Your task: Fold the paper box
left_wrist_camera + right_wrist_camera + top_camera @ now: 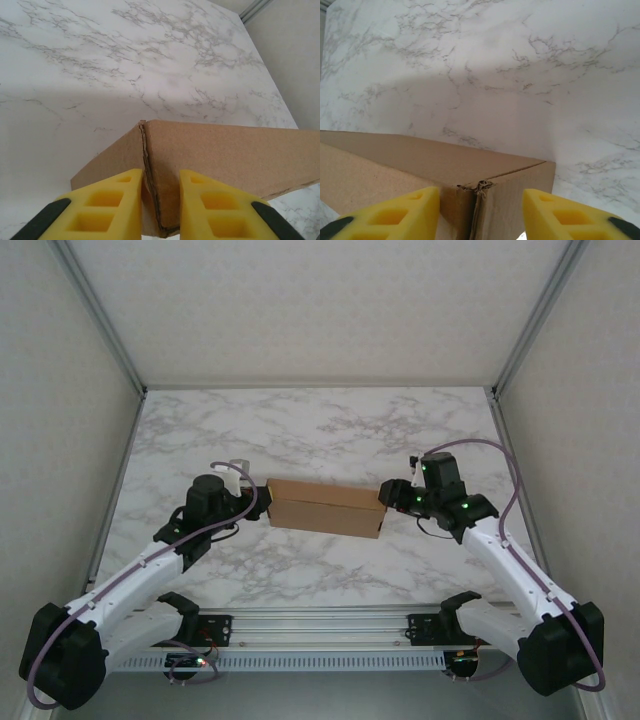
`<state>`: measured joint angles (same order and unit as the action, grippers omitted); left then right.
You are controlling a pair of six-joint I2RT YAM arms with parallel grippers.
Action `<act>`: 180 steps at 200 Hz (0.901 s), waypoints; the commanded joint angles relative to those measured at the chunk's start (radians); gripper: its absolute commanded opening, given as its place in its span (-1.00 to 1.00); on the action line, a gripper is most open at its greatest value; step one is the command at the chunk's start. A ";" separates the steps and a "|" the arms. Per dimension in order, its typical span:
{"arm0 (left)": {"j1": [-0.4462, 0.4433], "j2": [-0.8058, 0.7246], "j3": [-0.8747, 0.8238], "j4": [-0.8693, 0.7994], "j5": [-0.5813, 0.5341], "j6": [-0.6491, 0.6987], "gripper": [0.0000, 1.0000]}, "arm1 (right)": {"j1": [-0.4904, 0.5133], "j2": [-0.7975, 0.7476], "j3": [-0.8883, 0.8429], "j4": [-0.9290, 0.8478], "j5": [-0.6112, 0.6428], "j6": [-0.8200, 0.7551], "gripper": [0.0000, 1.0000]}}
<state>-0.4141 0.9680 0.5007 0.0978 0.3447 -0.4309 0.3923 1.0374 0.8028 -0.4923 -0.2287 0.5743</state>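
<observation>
The left gripper [161, 210] is drawn in narrow, its yellow fingers [112, 207] set against both faces of one end corner of the paper box [327, 507], right where a rough seam runs down the cardboard. A pinch on that corner is judged, likely so the end wall is pressed flat against the side. The right gripper [481, 215] is held wider, its jaws straddling the opposite end corner with a clear gap on the right-hand side; nothing is clamped there.

The box is flanked at both ends, so it can be steadied by one arm while the other works. It lies mid-table [330, 430] on the marble, long side across, already raised into a closed-looking shape.

The foot of the right corner is cut off at the bottom of the right wrist view. Tabs and inner flaps are hidden, so it cannot be told whether the ends are tucked.
</observation>
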 commanded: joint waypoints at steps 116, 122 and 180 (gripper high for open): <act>0.003 0.021 0.005 -0.105 0.015 0.020 -0.57 | 0.001 -0.053 -0.072 -0.024 -0.081 0.080 -0.27; 0.004 0.019 0.003 -0.104 0.016 0.019 -0.57 | 0.001 -0.050 -0.080 -0.016 -0.091 0.087 -0.31; 0.003 0.005 -0.028 -0.057 0.058 -0.009 -0.68 | 0.001 -0.022 -0.121 0.018 -0.135 0.093 -0.79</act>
<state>-0.4103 0.9695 0.5076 0.0883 0.3458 -0.4286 0.3874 0.9730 0.7261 -0.4282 -0.3279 0.6697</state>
